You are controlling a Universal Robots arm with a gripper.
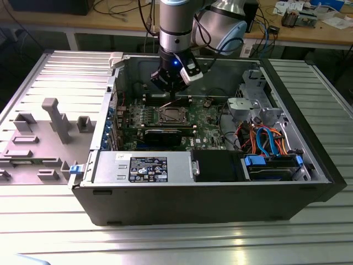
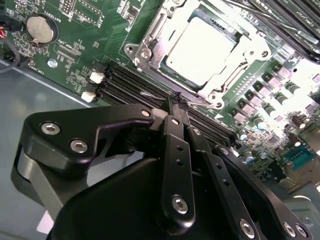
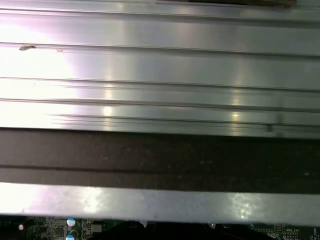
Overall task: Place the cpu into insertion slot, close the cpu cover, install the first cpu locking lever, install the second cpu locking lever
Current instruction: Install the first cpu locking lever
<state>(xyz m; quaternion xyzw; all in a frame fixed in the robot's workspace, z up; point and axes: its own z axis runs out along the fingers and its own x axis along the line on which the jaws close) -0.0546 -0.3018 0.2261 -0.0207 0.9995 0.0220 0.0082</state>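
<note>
Cpu seated in insertion slot, cpu cover down. Gripper fingers together beside socket, over lever wire. Judged step: lever installation; requires pressing lever under catch.

From my remote station I count: one open computer case; one green circuit board; one cpu seated in one insertion slot; one cpu cover; one coin battery, upper left; one claw; one arm.
</note>
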